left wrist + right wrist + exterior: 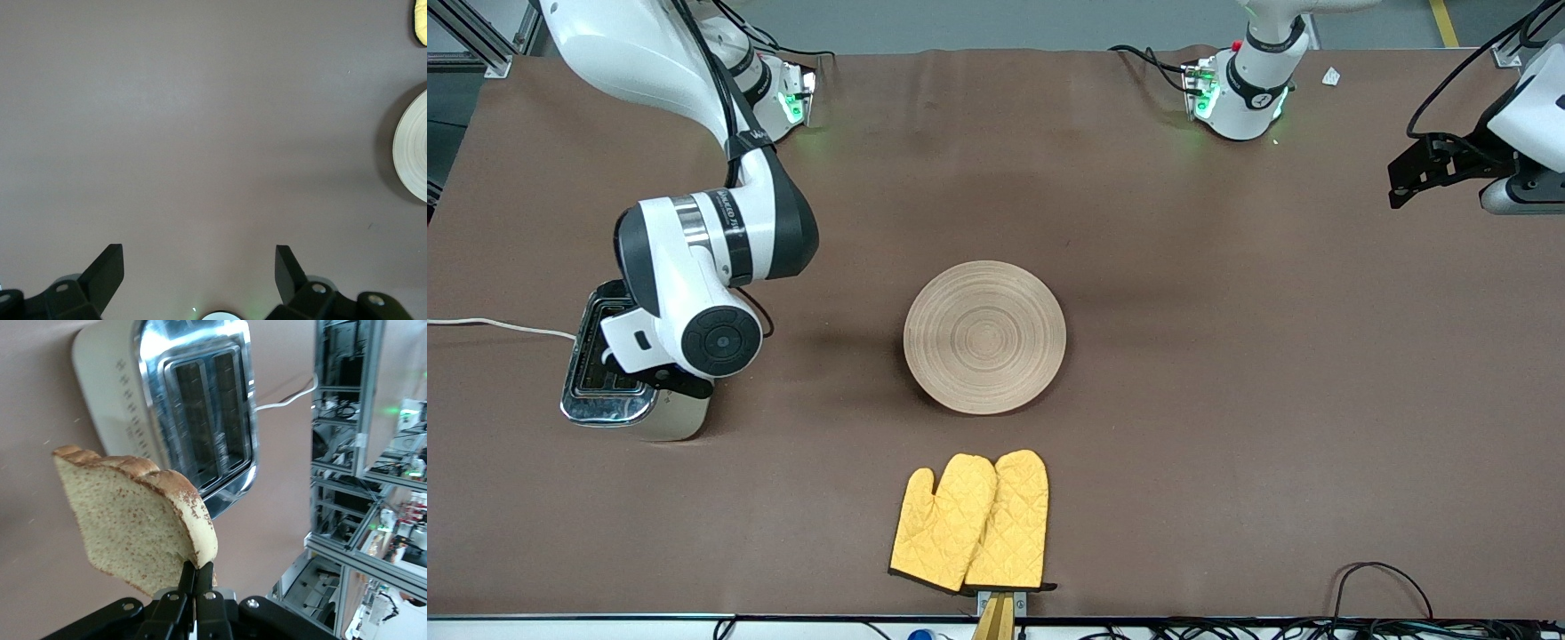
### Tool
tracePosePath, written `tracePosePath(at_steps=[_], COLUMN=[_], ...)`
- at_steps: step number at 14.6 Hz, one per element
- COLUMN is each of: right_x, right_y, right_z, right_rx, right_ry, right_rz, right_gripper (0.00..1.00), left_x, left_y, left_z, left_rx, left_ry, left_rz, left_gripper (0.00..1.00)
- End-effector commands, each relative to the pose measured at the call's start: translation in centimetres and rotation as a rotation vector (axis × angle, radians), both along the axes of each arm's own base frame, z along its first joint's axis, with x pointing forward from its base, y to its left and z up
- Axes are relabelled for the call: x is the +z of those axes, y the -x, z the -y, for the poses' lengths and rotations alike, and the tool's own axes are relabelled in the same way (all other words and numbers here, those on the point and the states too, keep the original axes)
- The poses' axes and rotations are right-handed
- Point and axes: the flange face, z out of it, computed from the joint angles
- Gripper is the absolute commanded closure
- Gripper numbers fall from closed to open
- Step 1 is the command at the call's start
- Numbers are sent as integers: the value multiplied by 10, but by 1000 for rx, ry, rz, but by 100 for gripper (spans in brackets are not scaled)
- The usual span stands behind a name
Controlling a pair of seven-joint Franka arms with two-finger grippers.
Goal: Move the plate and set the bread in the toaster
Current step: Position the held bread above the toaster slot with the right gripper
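My right gripper (197, 568) is shut on the lower edge of the bread (133, 513), a white slice held upright over the beige toaster (200, 420), beside its two open slots. In the front view the right arm's hand covers the bread and part of the toaster (596, 396), which stands at the right arm's end of the table. The round wooden plate (984, 338) lies bare in the middle of the table; its edge shows in the left wrist view (413, 147). My left gripper (200, 257) is open and empty, and waits above the left arm's end of the table (1409, 182).
A pair of yellow oven mitts (971, 520) lies nearer to the front camera than the plate, by the table's edge. The toaster's white cord (498, 326) runs off the right arm's end of the table. The table top is smooth and brown.
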Motion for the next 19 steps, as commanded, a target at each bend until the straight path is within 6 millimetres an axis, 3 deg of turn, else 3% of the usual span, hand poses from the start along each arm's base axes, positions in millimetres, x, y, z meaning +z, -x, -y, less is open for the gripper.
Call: tracePosePath(at_steps=[1, 8, 13, 19], right_x=[10, 27, 23, 6], right_y=[-1, -11, -16, -18], right_z=[7, 51, 88, 94], right_rx=[26, 74, 32, 38], right_ry=[88, 169, 183, 171], right_rz=[3, -49, -81, -92], right_gripper=[100, 100, 100, 100], left_x=[2, 1, -2, -2], left_y=[5, 2, -2, -3], left_z=[1, -4, 1, 2], left_rx=[7, 19, 12, 12], left_ry=[-12, 32, 50, 51], left_rz=[-4, 0, 4, 5], left_gripper=[0, 0, 0, 0])
